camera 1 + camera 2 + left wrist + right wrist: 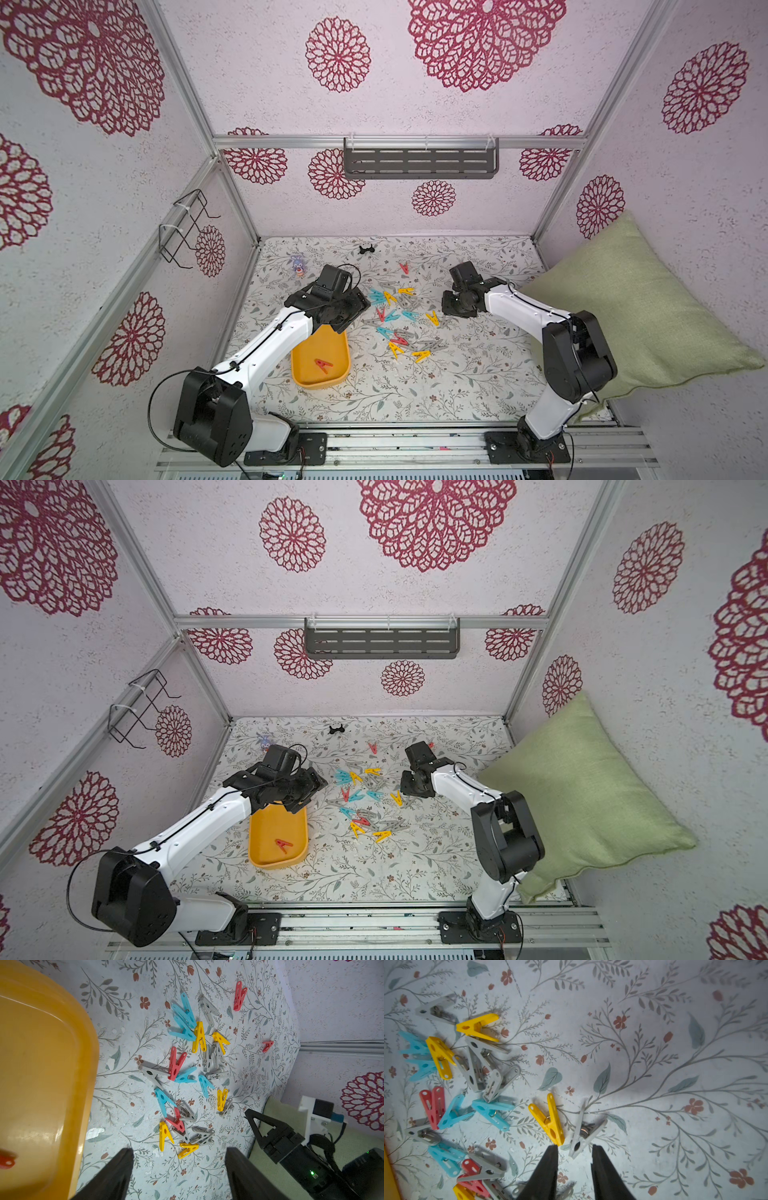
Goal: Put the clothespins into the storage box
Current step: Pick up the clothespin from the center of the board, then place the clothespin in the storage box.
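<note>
the storage box (305,374) sits near left on the floral table (457,374), with one red clothespin (323,365) inside. the left gripper (179,1152) hangs by its far right corner, jaws apart and empty. right of it, the other clothespins (395,320) lie scattered mid-table. at their right edge the right gripper (574,1147) is low, jaws narrowly apart above the tip of a grey clothespin (583,1134). farther back lies a lone red clothespin (404,268).
</note>
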Motion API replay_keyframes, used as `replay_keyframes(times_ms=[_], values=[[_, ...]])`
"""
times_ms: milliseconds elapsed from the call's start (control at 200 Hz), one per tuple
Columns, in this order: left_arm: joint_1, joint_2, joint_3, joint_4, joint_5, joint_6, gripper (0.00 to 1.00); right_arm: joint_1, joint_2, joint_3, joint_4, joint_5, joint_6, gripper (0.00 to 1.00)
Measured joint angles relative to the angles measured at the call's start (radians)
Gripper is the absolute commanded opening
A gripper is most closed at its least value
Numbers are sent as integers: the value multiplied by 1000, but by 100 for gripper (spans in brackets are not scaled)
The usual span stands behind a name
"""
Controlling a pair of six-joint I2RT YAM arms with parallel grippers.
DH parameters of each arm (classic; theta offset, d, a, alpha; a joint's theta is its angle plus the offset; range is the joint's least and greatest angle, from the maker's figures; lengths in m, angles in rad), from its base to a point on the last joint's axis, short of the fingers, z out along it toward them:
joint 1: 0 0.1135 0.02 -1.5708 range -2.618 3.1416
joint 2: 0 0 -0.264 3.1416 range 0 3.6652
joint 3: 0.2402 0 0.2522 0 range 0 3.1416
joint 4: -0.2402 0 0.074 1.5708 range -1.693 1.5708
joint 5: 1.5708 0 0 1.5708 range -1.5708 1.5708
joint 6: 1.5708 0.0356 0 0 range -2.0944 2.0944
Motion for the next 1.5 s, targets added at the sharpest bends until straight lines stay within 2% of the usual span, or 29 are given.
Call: replay_keyframes(times_ms=[185,525,660,805,1036,1251,1501], values=[[0,6,0,2,4,2,77,-2,87,18,14,0,-1,28],[0,6,0,4,5,4,77,-8,152,53,27,3,-3,23],[0,7,0,4,4,4,77,-10,186,66,28,5,-11,18],[0,7,0,3,3,7,77,-11,193,76,35,9,-19,8],[21,-25,-13,-10,0,16,77,-8,193,89,25,10,-27,2],[126,-171,-83,-51,0,34,78,57,192,218,-32,9,-31,0],[319,-363,-195,-157,26,70,79,274,240,544,-92,-26,-64,0]])
